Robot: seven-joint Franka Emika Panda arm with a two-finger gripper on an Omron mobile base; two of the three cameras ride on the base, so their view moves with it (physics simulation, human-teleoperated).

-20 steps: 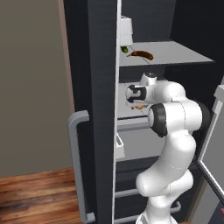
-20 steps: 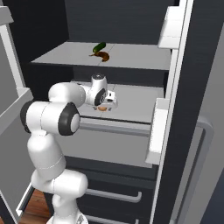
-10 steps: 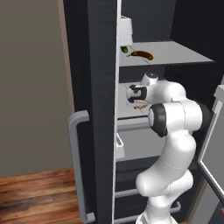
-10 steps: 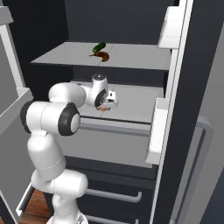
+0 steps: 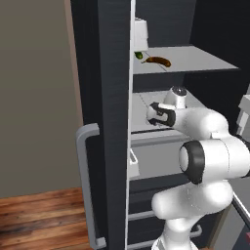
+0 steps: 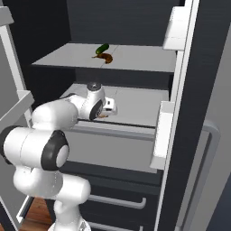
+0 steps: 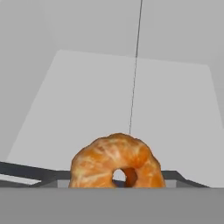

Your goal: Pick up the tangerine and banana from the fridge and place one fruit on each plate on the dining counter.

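The tangerine, orange and dimpled, lies on the fridge's middle shelf, close up at the bottom of the hand view. My gripper reaches into that shelf from the front and is shut on the tangerine, which peeks out under the hand. From the left, the gripper sits at the shelf's front edge. The banana, brown-orange and curved, rests on the shelf above, apart from the hand.
A small dark green item lies just behind the banana. The open fridge door with its grey bar handle stands on the left. The other door, with white bins, stands on the right. Drawers sit below the shelves.
The gripper's fingers have closed in on the tangerine. The arm has moved, and the fruit on the upper shelf has stayed where it was.
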